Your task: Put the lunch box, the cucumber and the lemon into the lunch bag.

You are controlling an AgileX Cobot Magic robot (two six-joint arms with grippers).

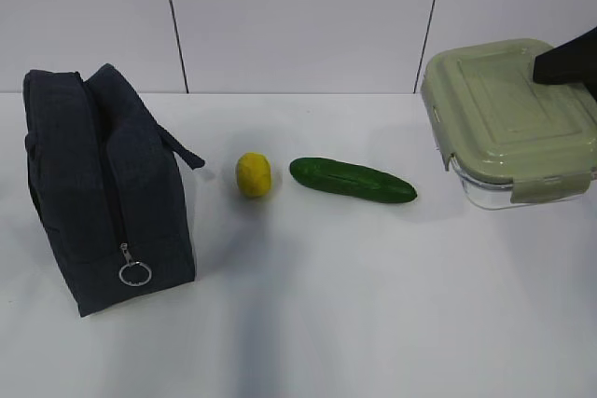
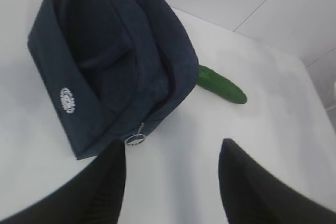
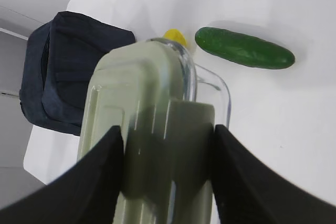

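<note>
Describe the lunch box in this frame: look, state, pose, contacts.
The lunch box has a pale sage-green lid with clip tabs, shut on a clear base, corners rounded. It is tilted, lid facing the exterior camera, at the right of the scene, apparently lifted off the table. The right gripper holds it, one dark finger on each side. It stands apart from the cucumber, which lies to its left. Contents cannot be made out.

The white surface point(image 1: 373, 305) carries the navy lunch bag point(image 1: 103, 184) at the left, then the lemon point(image 1: 253, 175) just beside the cucumber point(image 1: 352, 180), near the middle.
</note>
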